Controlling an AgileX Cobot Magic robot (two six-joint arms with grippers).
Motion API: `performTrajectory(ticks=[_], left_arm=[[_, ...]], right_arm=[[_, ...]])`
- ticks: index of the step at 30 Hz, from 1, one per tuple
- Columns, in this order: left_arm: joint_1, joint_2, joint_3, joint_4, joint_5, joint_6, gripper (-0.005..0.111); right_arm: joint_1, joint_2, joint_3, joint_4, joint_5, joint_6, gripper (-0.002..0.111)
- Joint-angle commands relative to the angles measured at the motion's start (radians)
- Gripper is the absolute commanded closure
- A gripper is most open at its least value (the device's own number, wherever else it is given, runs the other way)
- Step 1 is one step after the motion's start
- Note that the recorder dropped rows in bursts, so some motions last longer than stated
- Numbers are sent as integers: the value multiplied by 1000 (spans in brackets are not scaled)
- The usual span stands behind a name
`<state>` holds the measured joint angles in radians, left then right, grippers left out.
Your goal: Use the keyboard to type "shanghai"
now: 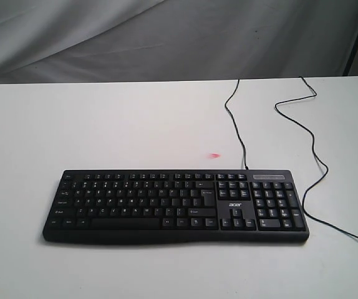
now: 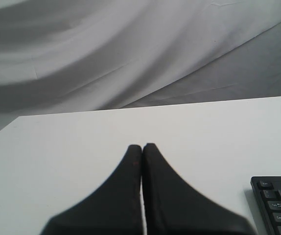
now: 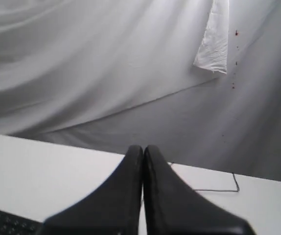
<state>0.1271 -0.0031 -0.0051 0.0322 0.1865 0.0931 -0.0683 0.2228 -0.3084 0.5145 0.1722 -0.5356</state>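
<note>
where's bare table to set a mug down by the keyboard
Widest bare stretch: the table behind the keyboard, left of the cable. Also bare: the strips left of the keyboard and in front of it. Crowded on the right, where the cable loops past the number pad.

A flat white matte tabletop [image 1: 104,124] lies under and ahead of the jaws of the left gripper [image 2: 141,147] and right gripper [image 3: 143,148]. Beyond its far edge hangs a creased grey-white fabric backdrop [image 1: 166,37]. A white cloth flap [image 3: 213,44] hangs high ahead of the right jaws. Lighting: even, diffuse.
</note>
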Motion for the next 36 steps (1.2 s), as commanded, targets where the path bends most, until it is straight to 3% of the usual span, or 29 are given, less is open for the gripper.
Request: performTrajectory(ticks=[1, 6, 13, 18, 21, 29, 36], left_arm=[[-4, 3, 5, -1, -6, -3, 106], [-4, 3, 5, -1, -6, -3, 106], [-4, 3, 5, -1, -6, -3, 106], [-4, 3, 5, -1, -6, -3, 106], [-4, 3, 5, -1, -6, -3, 106], [-4, 3, 5, -1, -6, -3, 106], [-4, 3, 5, -1, -6, -3, 106]], right_arm=[[-5, -23, 94, -83, 4, 20, 108], [-5, -34, 180, -83, -12, 265, 108], [-5, -99, 264, -86, -12, 308, 108], [-5, -132, 308, -86, -20, 476, 108], [-5, -135, 308, -93, -22, 483, 108], [-5, -135, 308, -382, 22, 480, 108], [-5, -135, 308, -477, 23, 480, 108]])
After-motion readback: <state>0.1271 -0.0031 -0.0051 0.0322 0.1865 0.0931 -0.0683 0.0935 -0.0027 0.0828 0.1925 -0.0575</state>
